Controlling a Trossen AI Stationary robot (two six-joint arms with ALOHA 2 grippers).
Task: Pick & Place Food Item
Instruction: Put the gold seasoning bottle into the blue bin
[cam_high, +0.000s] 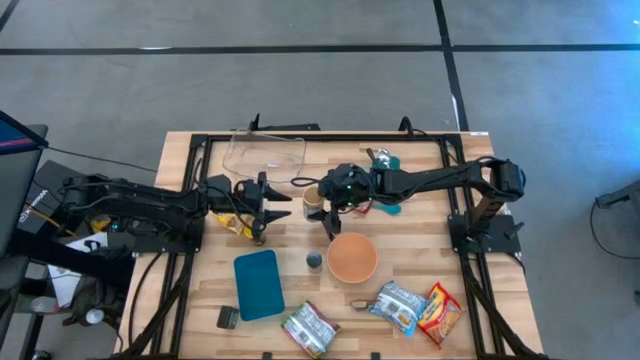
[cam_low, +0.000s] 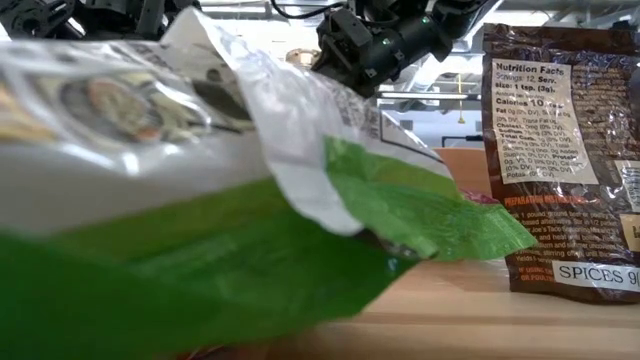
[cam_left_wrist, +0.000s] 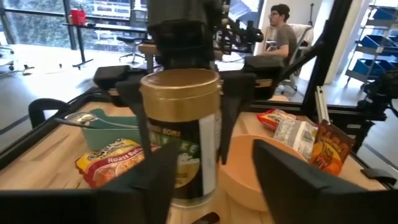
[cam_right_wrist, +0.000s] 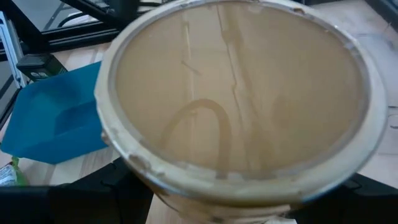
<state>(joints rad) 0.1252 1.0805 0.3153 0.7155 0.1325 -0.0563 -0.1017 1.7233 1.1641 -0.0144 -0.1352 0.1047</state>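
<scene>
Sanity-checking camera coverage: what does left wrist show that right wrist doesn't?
Left wrist only: the jar's label, a ramen packet, snack bags, a seated person, and the left gripper, open in front of the jar.
Right wrist only: the jar's lid filling the frame, and a blue tray.
Both: the same jar, held in the right gripper, plus wooden table.

The pale wooden slat table (cam_high: 420, 255) looks matt. Near it, the gold-lidded glossy jar (cam_left_wrist: 181, 124) shines beside a crinkly foil noodle packet (cam_left_wrist: 109, 163).
</scene>
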